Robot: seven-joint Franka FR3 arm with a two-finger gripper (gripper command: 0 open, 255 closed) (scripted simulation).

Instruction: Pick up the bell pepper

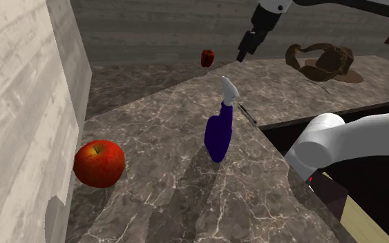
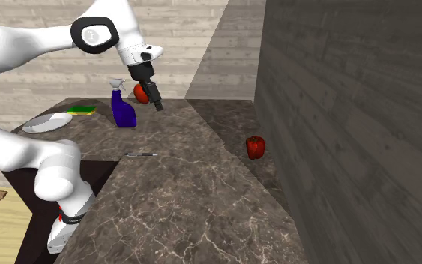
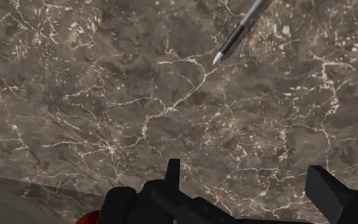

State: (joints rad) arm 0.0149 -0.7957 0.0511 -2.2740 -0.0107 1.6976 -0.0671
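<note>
Bell pepper, red, rests on the marble counter beside the wall, well apart from the gripper; fingers spread, holding nothing; bare counter between them; pen beneath the gripper.

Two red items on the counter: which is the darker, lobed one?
The bell pepper, alone near the dark wall; the apple is rounder, brighter and orange-tinged.

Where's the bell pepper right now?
Shoulder view: the small red bell pepper sits far back on the dark marbled counter, just left of the black gripper, close to the grey plank wall.
</note>
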